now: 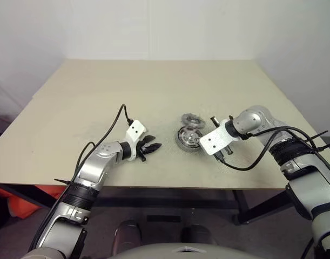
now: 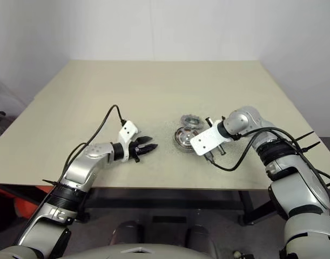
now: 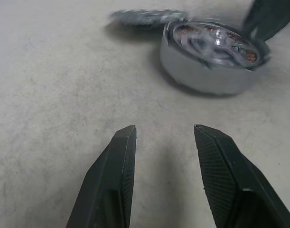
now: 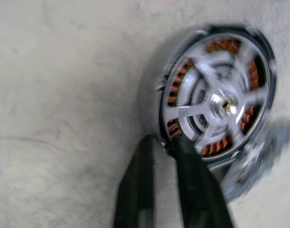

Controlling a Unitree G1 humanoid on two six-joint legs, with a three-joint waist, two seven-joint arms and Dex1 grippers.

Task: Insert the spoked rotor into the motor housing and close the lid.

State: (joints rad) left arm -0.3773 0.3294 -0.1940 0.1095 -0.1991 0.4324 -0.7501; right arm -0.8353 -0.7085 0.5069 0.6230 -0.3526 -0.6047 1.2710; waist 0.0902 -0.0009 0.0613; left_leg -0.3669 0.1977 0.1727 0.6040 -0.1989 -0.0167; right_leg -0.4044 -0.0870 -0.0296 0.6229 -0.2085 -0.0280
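The motor housing (image 1: 188,138) lies on the table ahead of me. The silver spoked rotor (image 4: 225,104) sits inside it, and copper windings show between the spokes. Just beyond lies the lid (image 1: 192,118), a dark grey toothed ring. My right gripper (image 4: 162,141) points down at the near rim of the housing. Its fingers are drawn close together, with the tips pinching that rim. My left gripper (image 1: 152,147) hovers low over the table to the left of the housing. It is open, holds nothing and points toward the housing (image 3: 206,71).
The beige table (image 1: 100,97) stretches wide behind and to the left of the parts. Its front edge runs just below both grippers. Black cables loop from both wrists.
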